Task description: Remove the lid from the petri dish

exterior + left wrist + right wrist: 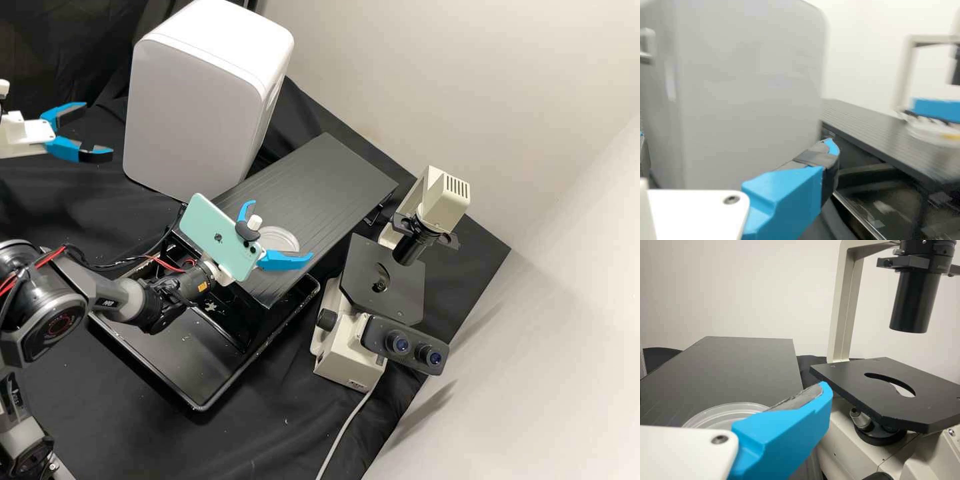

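Carried on the nearest arm [127, 297], the right end effector [279, 230] is held released, its blue fingers [287, 260] spread either side of the petri dish [285, 240], which is set near the ridged platform's [333, 173] near edge. Its lid [275, 233] is judged unlifted; gripping and raising are left.

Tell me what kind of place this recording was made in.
Most likely a laboratory, probably for microscopy or cell work: a white microscope with dark eyepieces stands on the black-draped bench, a clear petri dish lies on a black platform beside it, and a white boxy appliance sits behind.
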You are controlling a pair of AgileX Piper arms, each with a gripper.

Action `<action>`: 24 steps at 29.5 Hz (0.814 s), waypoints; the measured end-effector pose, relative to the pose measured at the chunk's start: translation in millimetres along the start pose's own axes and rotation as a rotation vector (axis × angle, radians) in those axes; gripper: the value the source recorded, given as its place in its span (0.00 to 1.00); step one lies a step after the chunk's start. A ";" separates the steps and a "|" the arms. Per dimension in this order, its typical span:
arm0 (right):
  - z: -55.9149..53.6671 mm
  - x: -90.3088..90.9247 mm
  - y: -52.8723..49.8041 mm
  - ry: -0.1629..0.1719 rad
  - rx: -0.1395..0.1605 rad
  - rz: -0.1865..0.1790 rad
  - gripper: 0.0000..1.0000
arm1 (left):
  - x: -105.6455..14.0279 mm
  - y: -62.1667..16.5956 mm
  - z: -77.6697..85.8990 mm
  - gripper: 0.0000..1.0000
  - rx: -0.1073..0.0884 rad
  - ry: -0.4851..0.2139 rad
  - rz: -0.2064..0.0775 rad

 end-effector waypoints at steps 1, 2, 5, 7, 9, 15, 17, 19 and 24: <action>0.0 0.0 0.0 0.000 0.000 0.000 1.00 | -4.6 -1.5 3.2 1.00 -0.003 -0.019 -0.010; 0.0 0.0 0.0 0.000 0.000 0.000 1.00 | -7.2 -1.8 4.8 1.00 -0.003 -0.028 -0.013; 0.0 0.0 0.0 0.000 0.000 0.000 1.00 | -14.7 -2.6 9.1 1.00 0.000 -0.052 -0.020; 0.0 0.0 0.0 0.000 0.000 0.000 1.00 | -20.9 -3.8 13.3 1.00 0.000 -0.070 -0.026; 0.0 0.0 0.0 0.000 0.000 0.000 1.00 | -25.3 -5.6 17.8 1.00 -0.001 -0.090 -0.034; 0.0 0.0 0.0 0.000 0.000 0.000 1.00 | -37.9 -15.3 31.7 1.00 0.019 -0.150 -0.072; 0.0 0.0 0.0 0.000 0.000 0.000 1.00 | -38.9 -16.7 33.9 1.00 0.023 -0.162 -0.079; 0.0 0.0 0.0 0.000 0.000 0.000 1.00 | -39.8 -17.8 35.4 1.00 0.024 -0.171 -0.085; 0.0 0.0 0.0 0.000 0.000 0.000 1.00 | -40.4 -21.1 37.4 1.00 0.018 -0.175 -0.095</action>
